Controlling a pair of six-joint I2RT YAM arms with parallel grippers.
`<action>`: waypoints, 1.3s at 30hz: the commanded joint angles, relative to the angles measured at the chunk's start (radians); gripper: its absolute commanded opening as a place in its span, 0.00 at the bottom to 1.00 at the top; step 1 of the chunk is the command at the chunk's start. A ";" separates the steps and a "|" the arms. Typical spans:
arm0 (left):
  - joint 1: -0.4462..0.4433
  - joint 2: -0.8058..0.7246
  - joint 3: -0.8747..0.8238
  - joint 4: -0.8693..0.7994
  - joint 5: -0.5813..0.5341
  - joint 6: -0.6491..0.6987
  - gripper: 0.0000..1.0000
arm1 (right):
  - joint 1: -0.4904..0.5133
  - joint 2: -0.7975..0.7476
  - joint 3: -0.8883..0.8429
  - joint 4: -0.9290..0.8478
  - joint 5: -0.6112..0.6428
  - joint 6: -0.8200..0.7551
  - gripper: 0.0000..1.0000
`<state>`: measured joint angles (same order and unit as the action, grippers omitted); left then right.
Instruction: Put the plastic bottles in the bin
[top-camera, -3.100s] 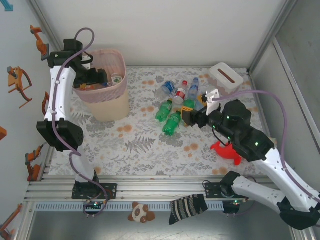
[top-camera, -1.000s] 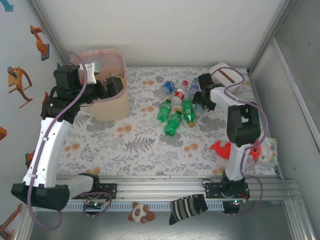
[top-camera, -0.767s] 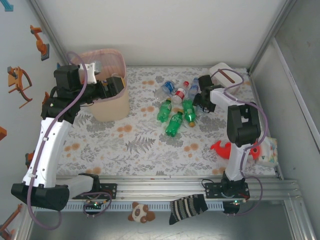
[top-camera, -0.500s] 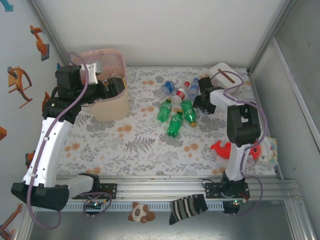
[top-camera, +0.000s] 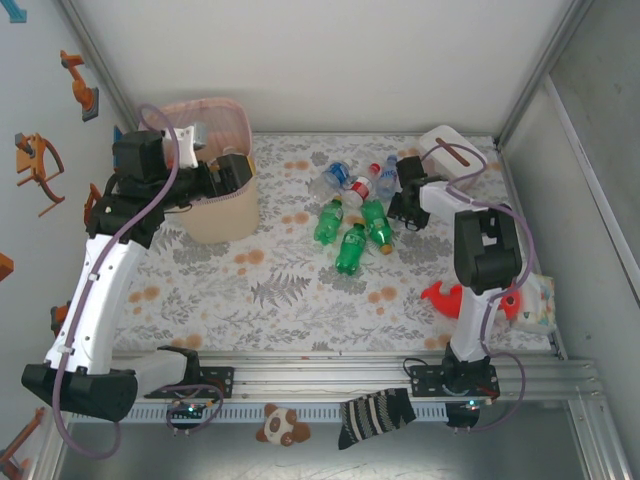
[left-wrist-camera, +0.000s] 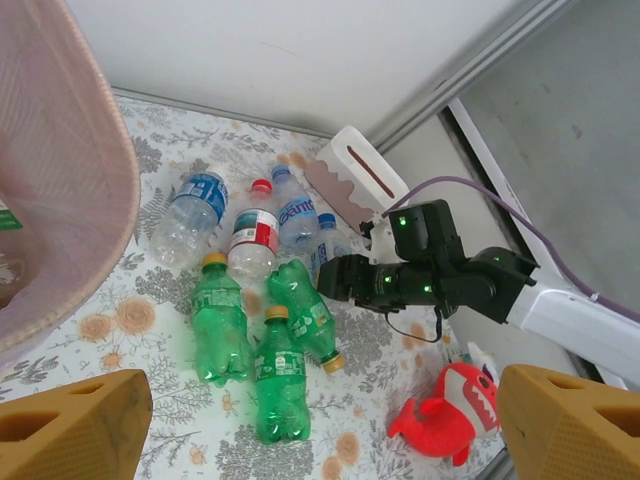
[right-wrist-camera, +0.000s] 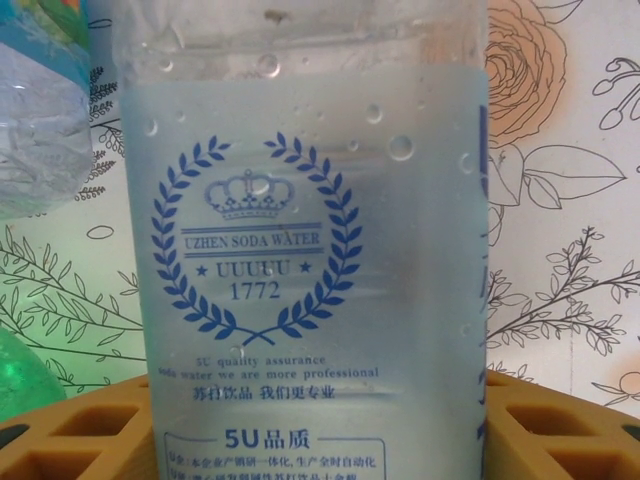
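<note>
Right now the loose plastic bottles (top-camera: 352, 215) lie in a tight cluster on the flower-patterned table (top-camera: 290, 290), far of centre and well apart from the bin (top-camera: 225, 215) at the far left. Around them are a white tissue box (top-camera: 452, 150) just to the right by the far edge, a red toy figure (top-camera: 452, 298) nearer on the right, and a crumpled white packet (top-camera: 530, 305) beside that. A striped sock (top-camera: 375, 415) and a small panda plush (top-camera: 283, 425) lie on the rail at the near edge.

The right gripper (top-camera: 398, 208) reaches in at the cluster's right side, between the bottles and the tissue box. Its fingers (right-wrist-camera: 70, 435) are clenched on a clear soda-water bottle (right-wrist-camera: 310, 250) with a blue crown-and-laurel label. One finger sits against each side, so the grasp is across its width. Its long axis runs straight up the wrist view, with the print upright.

Three green bottles (top-camera: 350, 248) lie just left of that gripper. Two point their yellow caps far, and the third, nearest the gripper, points its cap near and right. The red-labelled bottle (top-camera: 358, 187) lies with its red cap far and to the right, between two clear blue-labelled bottles (top-camera: 333, 178).

The left gripper (top-camera: 232, 170) hangs over the bin's right rim, with its fingers spread wide and empty. The pink liner (left-wrist-camera: 60, 200) is folded over that rim.
</note>
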<state>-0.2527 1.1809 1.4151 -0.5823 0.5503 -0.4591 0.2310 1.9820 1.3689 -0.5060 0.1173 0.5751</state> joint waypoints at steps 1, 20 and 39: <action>-0.009 0.001 0.000 0.033 0.011 -0.014 0.89 | -0.007 -0.041 -0.036 -0.012 0.032 -0.012 0.56; -0.020 -0.052 -0.109 0.367 0.140 -0.060 0.88 | -0.005 -0.624 -0.237 0.083 -0.221 -0.216 0.49; -0.206 -0.038 -0.121 0.623 0.255 0.017 0.88 | 0.141 -0.969 -0.268 0.406 -0.767 -0.262 0.46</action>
<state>-0.4309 1.1458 1.2713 -0.0216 0.7647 -0.4931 0.3519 1.0439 1.1122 -0.2169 -0.5449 0.2996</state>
